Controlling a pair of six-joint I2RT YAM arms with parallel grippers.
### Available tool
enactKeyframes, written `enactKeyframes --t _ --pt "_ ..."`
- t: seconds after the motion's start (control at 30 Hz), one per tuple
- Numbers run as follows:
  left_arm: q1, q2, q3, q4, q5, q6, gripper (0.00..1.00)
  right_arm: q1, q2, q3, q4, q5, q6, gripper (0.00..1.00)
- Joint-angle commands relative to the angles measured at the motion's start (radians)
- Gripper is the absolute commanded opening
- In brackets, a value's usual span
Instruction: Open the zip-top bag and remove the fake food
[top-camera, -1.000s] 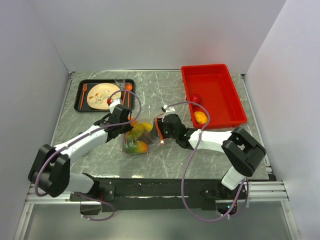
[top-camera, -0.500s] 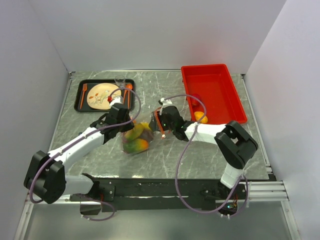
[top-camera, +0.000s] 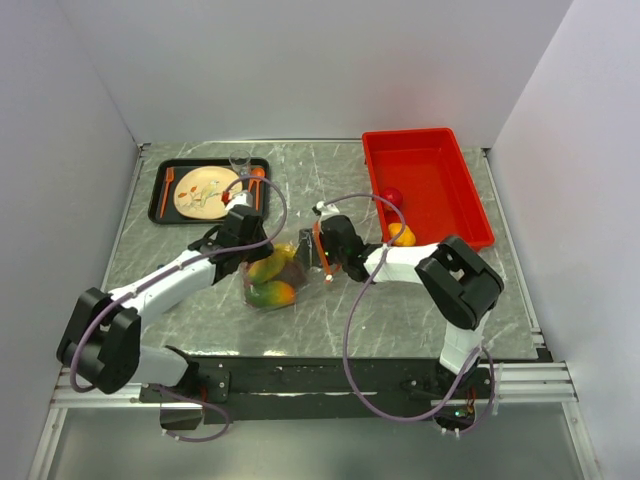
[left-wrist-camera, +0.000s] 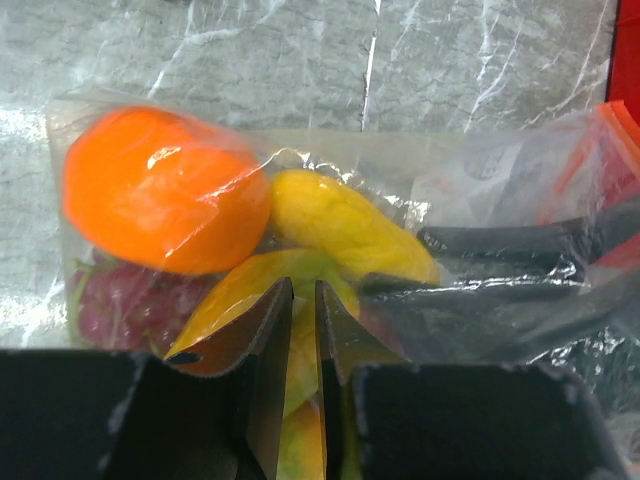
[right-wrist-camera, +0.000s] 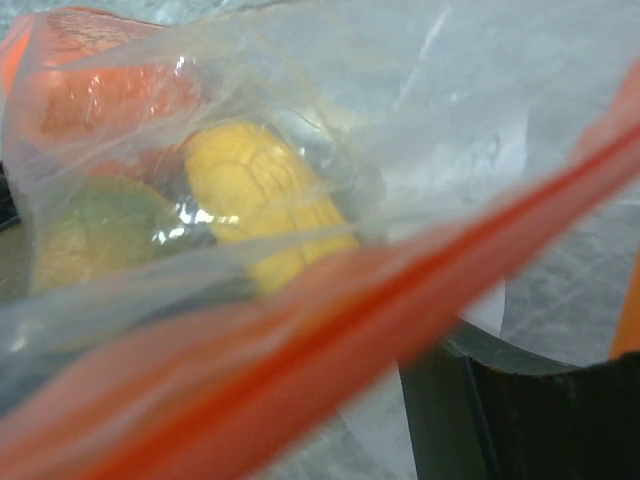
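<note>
Now, bag: the zip-top bag lies on the grey surface in the middle of the top view, with its mouth to the right.
Inside it: the fake food is in the bag, with an orange fruit and pink grapes at the left of the left wrist view.
Left side: the left gripper is slightly open above the bag.
Right side: the right gripper has its jaws apart at the bag's mouth, by the orange zipper strip.
Slip: the plastic is thin and shiny, so a hard pull could slide it out of a pinch.
Drag: then the whole bag could move, fruit and all.
Wrong grab: folds of plastic may get pinched along with a fruit.
Roll: a round fruit could pop out and roll away.
</note>
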Motion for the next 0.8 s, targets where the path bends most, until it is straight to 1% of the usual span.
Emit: enactKeyframes --t 0.0,0.13,0.23,0.3,0.4,0.47,0.53,0.7,0.77 --pt "0.002 0.02 -0.005 0.045 0.022 0.0 0.21 0.012 0.023 0.01 0.026 -0.018 -0.016 0.7" --pt "0.002 0.029 -0.002 0.048 0.021 0.0 0.21 0.016 0.04 0.031 0.011 -0.029 -0.016 0.71" --pt "0.002 0.033 -0.002 0.052 0.022 -0.002 0.22 0.016 0.029 0.013 0.044 -0.053 -0.001 0.71" --pt "0.002 0.036 -0.005 0.055 0.022 -0.006 0.22 0.021 0.035 0.025 0.038 -0.05 0.007 0.71" --pt "0.002 0.038 -0.008 0.057 0.019 -0.011 0.22 0.02 0.063 0.049 0.015 -0.032 0.007 0.67" --pt "0.002 0.036 -0.014 0.057 0.009 -0.015 0.22 0.021 0.072 0.051 0.014 -0.026 0.013 0.57" --pt "0.002 0.036 -0.014 0.046 -0.011 -0.022 0.22 0.021 0.067 0.042 0.018 -0.026 0.019 0.54" --pt "0.008 0.053 -0.009 0.013 -0.065 -0.052 0.22 0.023 0.009 0.013 -0.003 0.0 0.032 0.43" --pt "0.012 0.05 -0.017 0.013 -0.084 -0.067 0.22 0.021 -0.032 0.01 -0.035 0.015 0.029 0.4"
